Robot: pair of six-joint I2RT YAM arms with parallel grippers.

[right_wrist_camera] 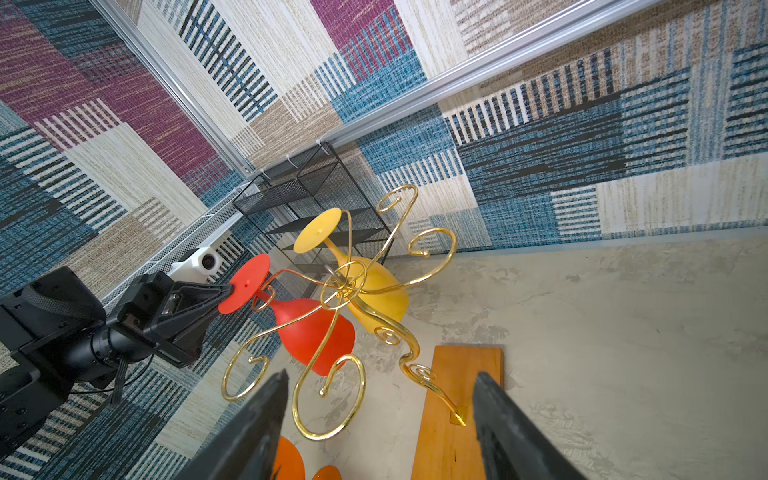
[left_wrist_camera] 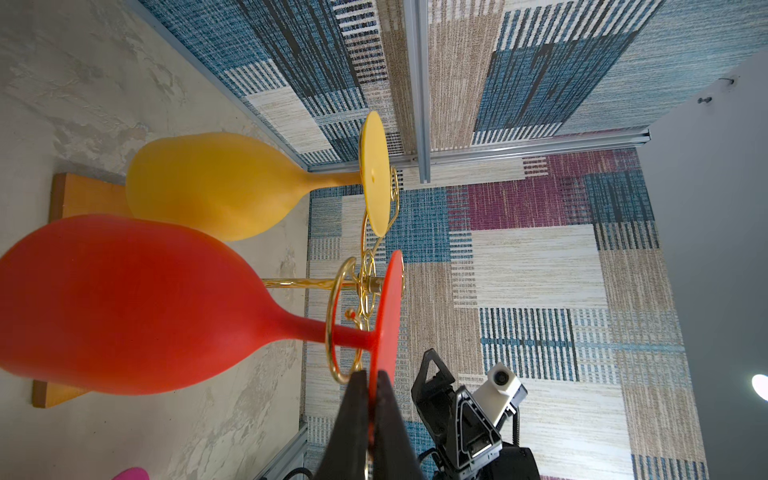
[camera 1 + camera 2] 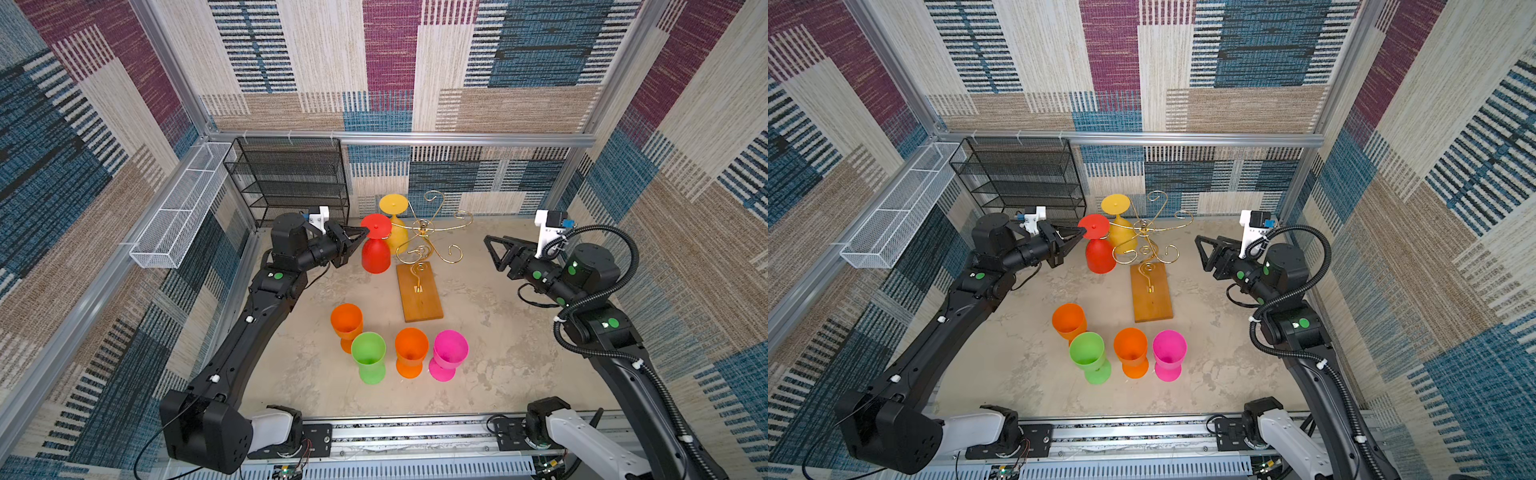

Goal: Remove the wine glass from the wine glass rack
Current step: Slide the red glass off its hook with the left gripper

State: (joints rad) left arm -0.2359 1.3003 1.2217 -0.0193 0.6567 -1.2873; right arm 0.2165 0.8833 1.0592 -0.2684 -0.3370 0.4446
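The left gripper (image 2: 374, 384) is closed, its two black fingers pinching the rim of the round foot of the red wine glass (image 3: 376, 254). In both top views this grip sits on the side of the wine glass rack (image 3: 419, 297) nearest the left arm, level with the rack's upper arms.

The red wine glass hangs bowl-down on the rack. In the left wrist view one gold curl loops around its stem just under the foot, so the wire ring lies between the bowl and the pinched foot. The bowl hangs clear of the table (image 3: 498, 332), beside the far end of the rack's wooden base.

Just behind it, on the next arm of the rack, the yellow wine glass (image 3: 397, 235) also hangs bowl-down. Whether the two bowls touch cannot be told. The rack's other scroll arms carry nothing.

The right gripper (image 1: 381, 374) hovers on the opposite side of the rack, apart from it, with its jaws spread wide and nothing between them.

In front of the rack's base four glasses stand upright in a cluster: an orange glass (image 3: 346, 320), a green glass (image 3: 368, 353), a second orange glass (image 3: 411, 347) and a pink glass (image 3: 451, 349). Beyond the rack, behind the left gripper, stands the black mesh shelf (image 3: 291, 178), with the white mesh basket (image 3: 178, 216) further out on the side wall.
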